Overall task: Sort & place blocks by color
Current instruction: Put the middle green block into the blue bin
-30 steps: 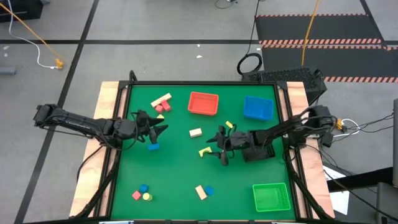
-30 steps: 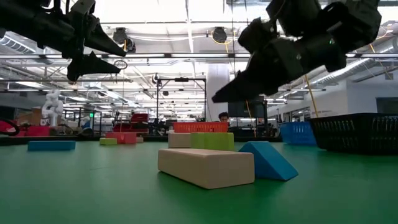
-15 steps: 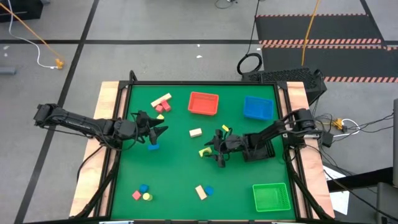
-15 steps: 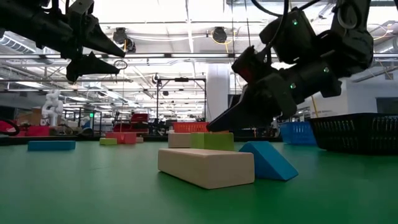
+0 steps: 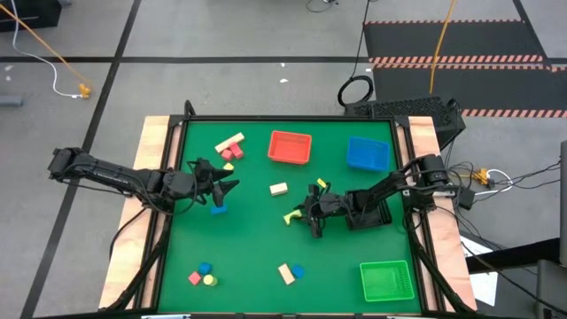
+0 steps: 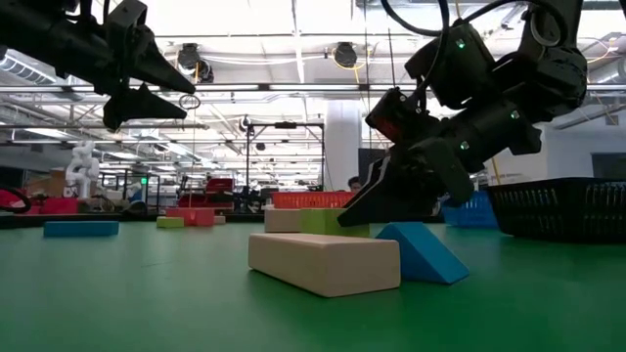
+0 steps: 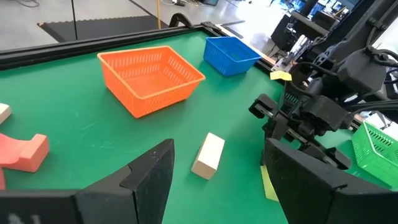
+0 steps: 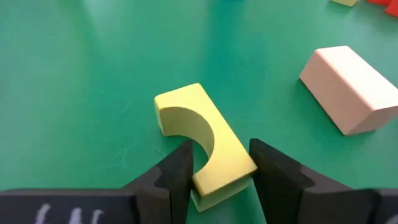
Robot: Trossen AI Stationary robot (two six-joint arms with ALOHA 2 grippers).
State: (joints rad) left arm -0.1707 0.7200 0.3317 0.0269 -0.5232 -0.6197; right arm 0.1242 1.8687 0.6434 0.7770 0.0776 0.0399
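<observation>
The yellow-green arch block [image 8: 202, 146] lies flat on the green table, near the middle [image 5: 291, 216]. My right gripper [image 8: 219, 168] has come down at the block's right end [image 5: 306, 215] and is shut on it. My left gripper [image 5: 229, 182] hangs open above the table's left part, just beyond a blue block [image 5: 219, 209], touching nothing. In its wrist view the open fingers [image 7: 217, 180] frame a pale wood block [image 7: 208, 154] farther off. More red, blue, yellow and pale blocks lie scattered over the table. My right gripper pinches the arch block's end nearest the wrist [image 8: 227, 177] between its two fingers, one on each long side. The fingers [image 8: 180, 168] slant down from the table's right and lie along the block. The block rests flat on the table with its arch cut-out facing sideways.
A red tray [image 5: 290, 146] and a blue tray [image 5: 367, 152] stand at the far edge, a green tray [image 5: 386, 280] in the near right corner. Block groups lie far left [image 5: 229, 146], near left [image 5: 203, 273] and near centre [image 5: 290, 272]. A pale block [image 5: 278, 188] sits mid-table.
My right gripper has come down from above the table onto the yellow-green arch block. The block has stayed where it was. The left arm has kept still.
</observation>
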